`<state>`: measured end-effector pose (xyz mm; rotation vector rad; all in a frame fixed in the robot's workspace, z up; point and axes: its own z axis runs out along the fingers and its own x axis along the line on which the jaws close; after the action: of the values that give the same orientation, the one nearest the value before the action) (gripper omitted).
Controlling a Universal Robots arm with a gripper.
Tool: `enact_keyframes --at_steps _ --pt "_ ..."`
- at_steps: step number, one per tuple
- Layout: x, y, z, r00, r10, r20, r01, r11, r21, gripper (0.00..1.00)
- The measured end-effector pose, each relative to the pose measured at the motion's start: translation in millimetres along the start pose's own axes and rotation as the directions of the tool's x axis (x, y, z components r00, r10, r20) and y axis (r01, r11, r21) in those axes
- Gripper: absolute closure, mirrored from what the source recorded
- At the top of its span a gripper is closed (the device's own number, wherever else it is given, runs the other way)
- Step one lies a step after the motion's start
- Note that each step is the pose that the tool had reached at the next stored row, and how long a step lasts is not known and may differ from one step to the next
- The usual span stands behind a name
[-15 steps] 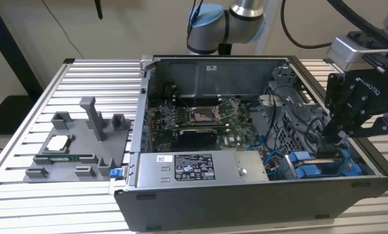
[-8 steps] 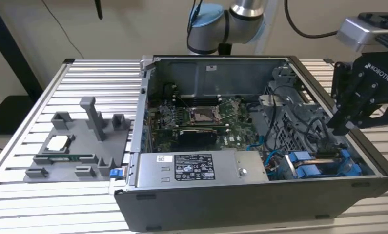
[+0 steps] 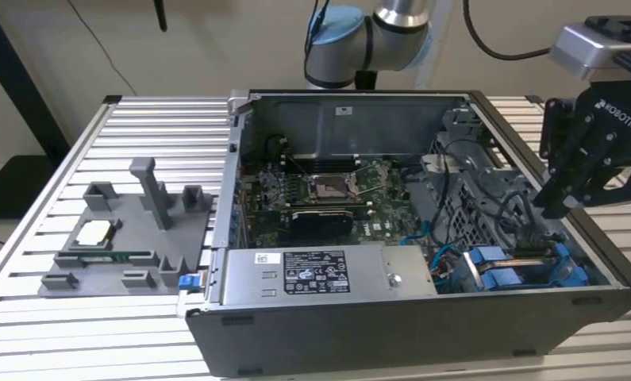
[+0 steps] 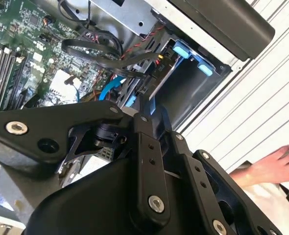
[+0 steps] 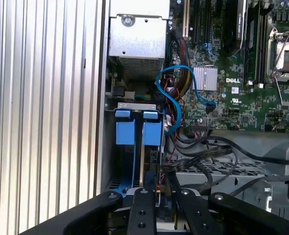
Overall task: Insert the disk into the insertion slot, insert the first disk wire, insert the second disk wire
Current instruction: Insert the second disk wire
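Item, as we log it: insertion slot (image 3: 527, 266), blue-railed bay in the case (image 3: 400, 333) corner, directly below the pincer (image 3: 556, 208); printing on it we leave unread. The pincer grips nothing.

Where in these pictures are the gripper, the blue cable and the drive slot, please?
gripper (image 3: 553, 208), exterior view, fingertips.
blue cable (image 5: 174, 105), first wrist view, its curved middle.
drive slot (image 3: 527, 270), exterior view, blue rail.

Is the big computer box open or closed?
Open: the computer case has no side cover, so the green circuit board and cables inside show in the exterior view.
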<state>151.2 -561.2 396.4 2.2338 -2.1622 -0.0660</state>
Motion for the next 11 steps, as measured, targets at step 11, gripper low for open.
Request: enact_keyframes --at_steps 11 --pt "0.0 0.2 -2.8 1.0000 0.000 0.0000 0.000 1.0000 -0.0004 0.76"
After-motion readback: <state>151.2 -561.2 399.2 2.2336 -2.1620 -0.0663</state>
